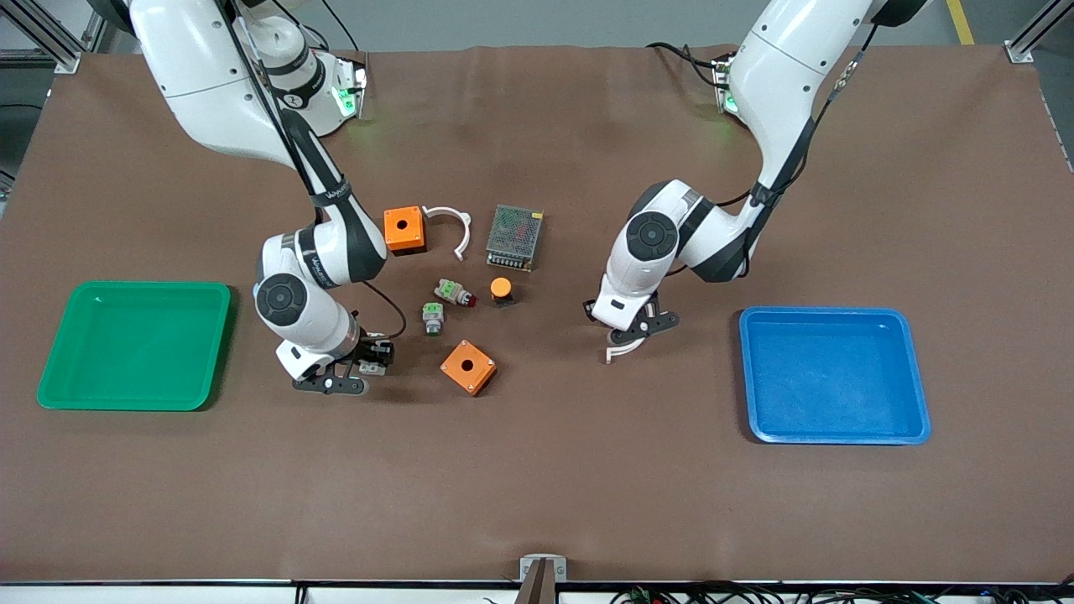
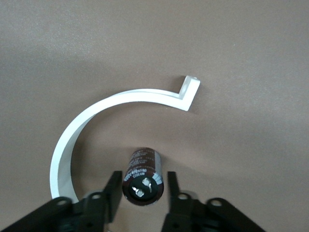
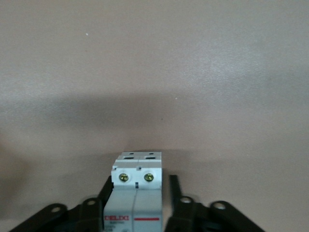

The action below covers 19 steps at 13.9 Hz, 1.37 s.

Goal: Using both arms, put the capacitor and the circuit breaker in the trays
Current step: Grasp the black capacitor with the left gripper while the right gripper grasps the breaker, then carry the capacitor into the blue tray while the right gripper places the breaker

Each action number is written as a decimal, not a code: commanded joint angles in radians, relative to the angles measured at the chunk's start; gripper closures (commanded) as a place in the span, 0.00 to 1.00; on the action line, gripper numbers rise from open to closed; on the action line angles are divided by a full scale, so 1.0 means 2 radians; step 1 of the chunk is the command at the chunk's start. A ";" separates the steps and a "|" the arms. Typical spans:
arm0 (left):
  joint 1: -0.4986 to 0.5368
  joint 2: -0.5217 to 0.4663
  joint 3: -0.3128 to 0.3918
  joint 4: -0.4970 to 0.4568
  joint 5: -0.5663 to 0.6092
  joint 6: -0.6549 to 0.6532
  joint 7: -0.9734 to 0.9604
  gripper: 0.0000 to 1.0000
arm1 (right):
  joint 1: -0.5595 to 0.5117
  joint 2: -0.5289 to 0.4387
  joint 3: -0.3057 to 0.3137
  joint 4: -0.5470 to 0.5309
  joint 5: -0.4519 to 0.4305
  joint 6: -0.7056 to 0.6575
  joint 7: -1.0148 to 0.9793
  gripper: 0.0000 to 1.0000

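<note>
The capacitor [image 2: 143,173], a small black cylinder with a silvery-terminal end, rests on the brown mat inside the curve of a white clip [image 2: 96,116]. My left gripper [image 2: 143,181] is open and straddles it, with a gap at one finger. In the front view my left gripper [image 1: 631,335] is low over the mat beside the blue tray and hides the capacitor. The circuit breaker [image 3: 136,193], a white-grey block, sits between the open fingers of my right gripper [image 3: 140,182]. In the front view my right gripper [image 1: 336,382] is low between the green tray and an orange box.
A green tray [image 1: 134,289] lies at the right arm's end and a blue tray [image 1: 831,312] at the left arm's end. Mid-table are two orange boxes [image 1: 404,229] [image 1: 468,367], a mesh power supply [image 1: 514,237], two push-button parts [image 1: 454,292] [image 1: 433,318], an orange-capped button [image 1: 501,289] and another white clip [image 1: 449,222].
</note>
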 commanded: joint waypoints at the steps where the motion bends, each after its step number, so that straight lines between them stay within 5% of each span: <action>1: -0.002 -0.002 0.002 -0.004 0.012 0.008 -0.013 0.79 | -0.017 -0.009 -0.002 0.012 0.008 -0.034 -0.004 1.00; 7: 0.017 -0.044 0.002 0.001 0.011 -0.011 -0.006 0.85 | -0.144 -0.053 -0.003 0.104 0.006 -0.225 -0.131 1.00; 13: 0.098 -0.096 0.000 0.002 0.011 -0.102 0.129 0.85 | -0.292 -0.056 -0.004 0.092 0.001 -0.203 -0.291 1.00; 19: 0.220 -0.096 0.002 0.012 0.011 -0.131 0.293 0.85 | -0.353 -0.048 -0.004 0.032 0.000 -0.088 -0.365 1.00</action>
